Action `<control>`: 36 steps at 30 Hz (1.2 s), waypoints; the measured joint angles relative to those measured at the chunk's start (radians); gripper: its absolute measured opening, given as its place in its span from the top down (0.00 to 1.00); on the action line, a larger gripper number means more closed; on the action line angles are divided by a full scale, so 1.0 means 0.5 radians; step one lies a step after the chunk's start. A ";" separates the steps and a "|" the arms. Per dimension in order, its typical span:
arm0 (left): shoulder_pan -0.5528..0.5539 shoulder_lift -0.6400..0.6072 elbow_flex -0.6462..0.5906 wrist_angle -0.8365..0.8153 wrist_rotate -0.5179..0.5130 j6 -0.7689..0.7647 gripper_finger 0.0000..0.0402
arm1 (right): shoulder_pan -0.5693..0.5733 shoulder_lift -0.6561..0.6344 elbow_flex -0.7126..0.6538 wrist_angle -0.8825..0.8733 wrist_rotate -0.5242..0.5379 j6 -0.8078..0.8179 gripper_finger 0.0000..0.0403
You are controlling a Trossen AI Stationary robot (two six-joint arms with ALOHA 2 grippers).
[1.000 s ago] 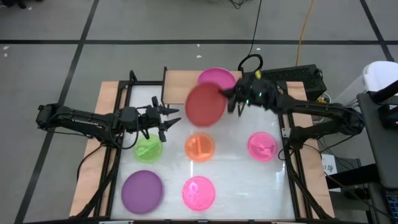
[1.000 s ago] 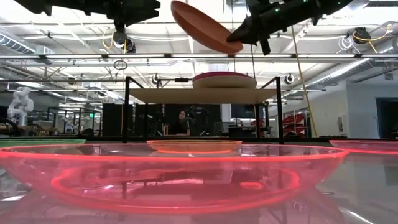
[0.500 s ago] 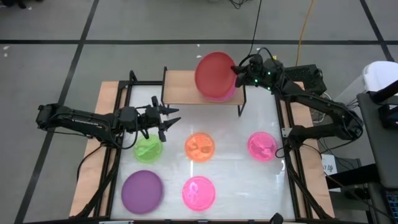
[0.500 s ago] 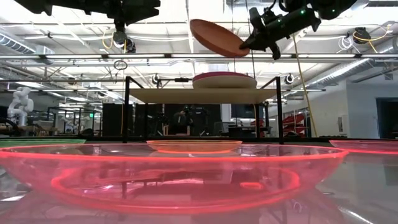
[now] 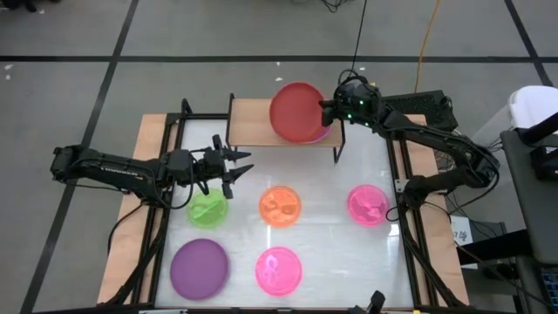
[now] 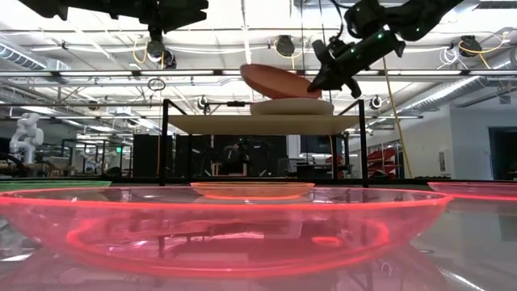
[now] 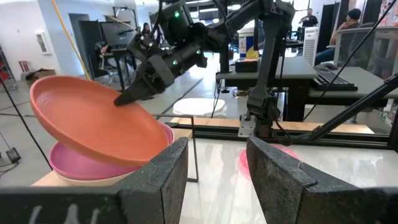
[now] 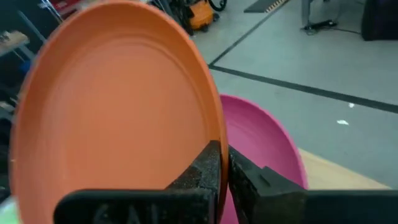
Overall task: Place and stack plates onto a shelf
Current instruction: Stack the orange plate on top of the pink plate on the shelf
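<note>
Right end effector (image 5: 330, 109) pinching red plate (image 5: 295, 112) rim

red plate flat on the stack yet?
No: in the low view the red plate is tilted, held at its rim by the right tool above the shelf.

A white counter (image 5: 323, 187) stands on a grey floor (image 5: 218, 35) marked with dark lines. A yellow cable (image 5: 425, 39) and a black cable (image 5: 359, 35) trail across the floor behind it.

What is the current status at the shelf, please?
Right claw shut on red plate, tilted above magenta plate on shelf. Left claw open, waiting above green plate. Nothing obstructing.
</note>
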 joint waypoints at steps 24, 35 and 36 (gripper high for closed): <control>0.000 0.000 -0.001 -0.002 0.000 0.001 0.58 | 0.000 -0.010 -0.002 -0.101 0.186 -0.209 0.79; 0.000 0.000 -0.001 -0.002 0.000 0.060 0.58 | 0.320 -0.181 -0.003 0.221 -0.279 -0.648 0.72; 0.000 0.000 -0.001 -0.001 0.000 0.060 0.58 | 0.375 -0.174 -0.003 0.243 -0.246 -0.699 0.72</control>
